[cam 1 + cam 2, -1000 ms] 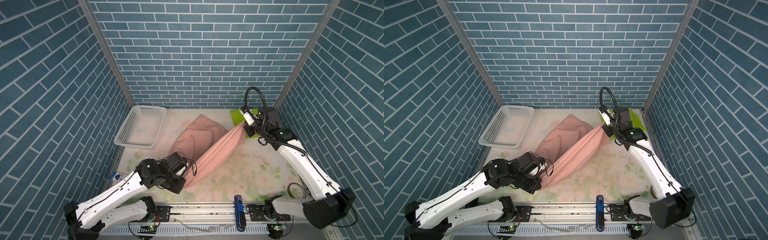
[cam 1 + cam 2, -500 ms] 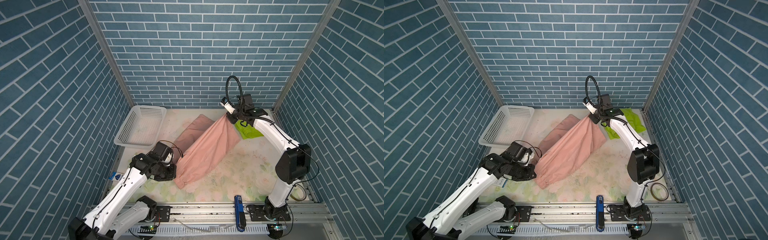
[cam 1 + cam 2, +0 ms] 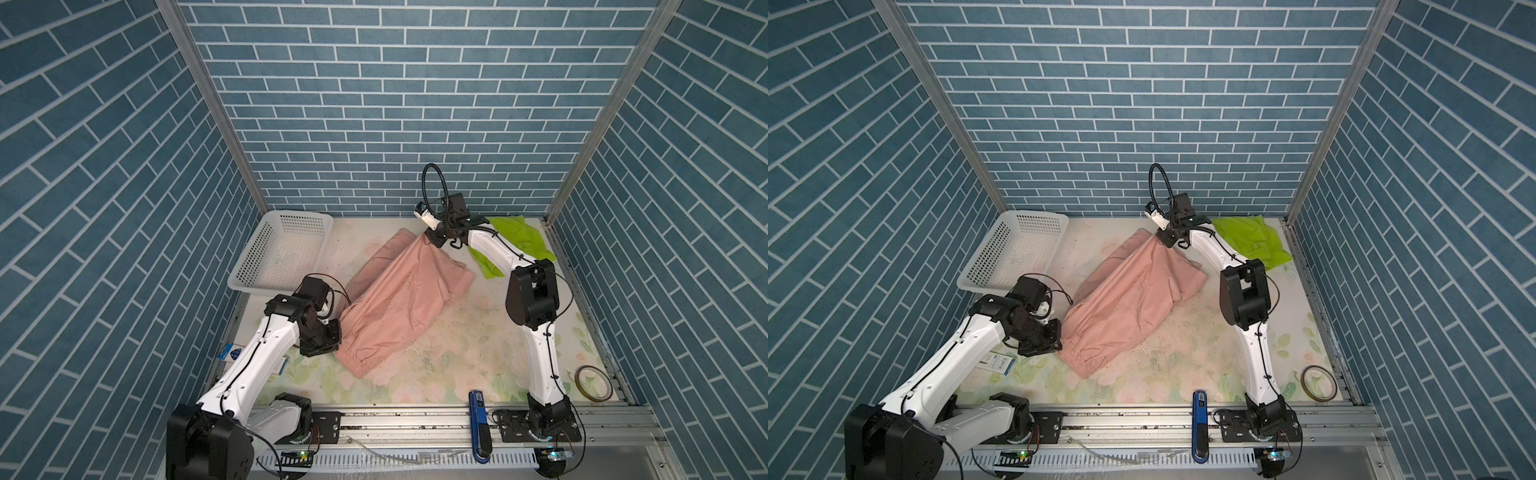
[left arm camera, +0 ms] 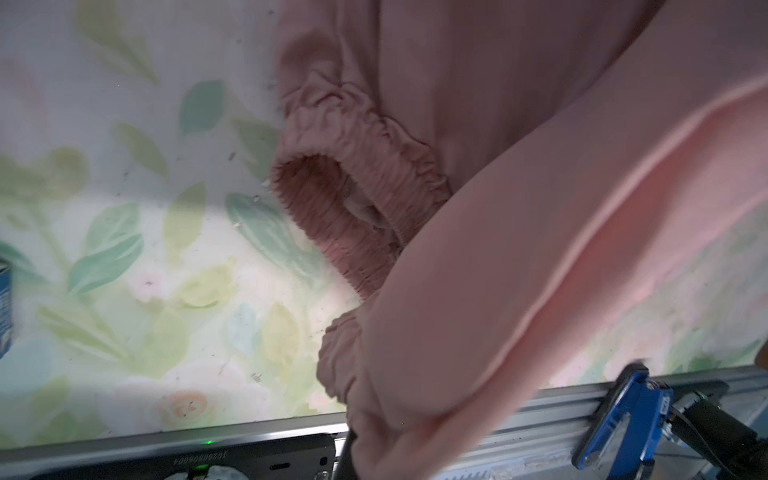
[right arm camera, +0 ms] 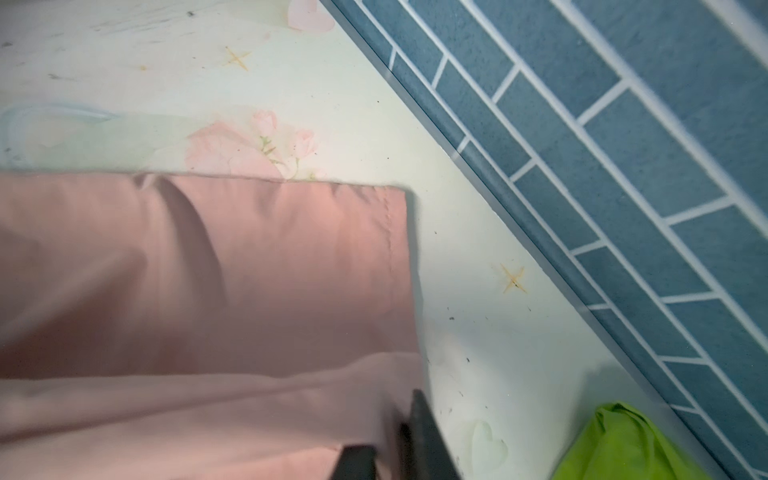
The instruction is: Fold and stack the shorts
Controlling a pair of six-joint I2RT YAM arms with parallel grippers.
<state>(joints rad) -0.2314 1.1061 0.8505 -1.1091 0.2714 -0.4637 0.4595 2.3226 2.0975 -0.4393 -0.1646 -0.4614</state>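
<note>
On the floral mat (image 3: 457, 365) lie two shorts: the pink pair (image 3: 399, 303), smooth soft cloth with a puckered elastic waistband (image 4: 374, 166), stretched slantwise from near left to far middle, and the lime pair (image 3: 519, 237), crumpled in the far right corner. Two grippers meet the pink pair, the left gripper (image 3: 332, 336) at its waistband end and the right gripper (image 3: 434, 241) at its far corner, where the cloth rises to a peak; whether either is pinching or spread I cannot tell. One white perforated plastic basket (image 3: 286, 216), rectangular, sits far left.
</note>
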